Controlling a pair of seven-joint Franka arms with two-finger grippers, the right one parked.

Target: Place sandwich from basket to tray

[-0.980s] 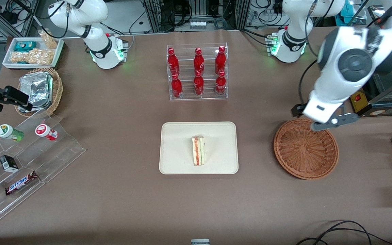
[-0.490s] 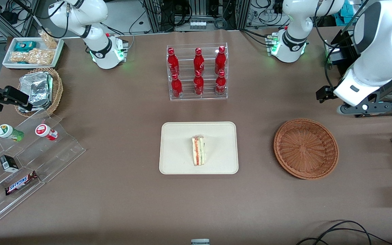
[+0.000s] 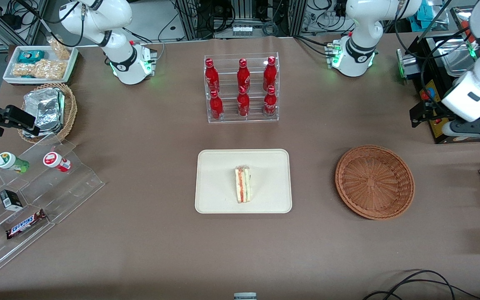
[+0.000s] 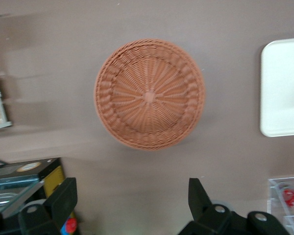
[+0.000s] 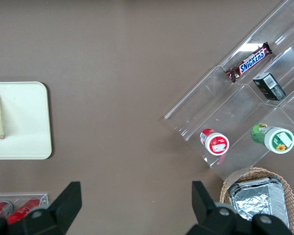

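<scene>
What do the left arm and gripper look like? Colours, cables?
The left arm has a glossy white shell with dark grey joints and black cables running along it. The gripper is matte black with two blunt fingers, open above the table near the basket.

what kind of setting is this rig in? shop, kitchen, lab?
Most likely a robotics lab dressed as a mock snack shop: a clear rack of red bottles, a stepped acrylic snack display, and equipment racks with loose cabling along the table's edge. The end effector, open, hovers near the empty basket.
</scene>
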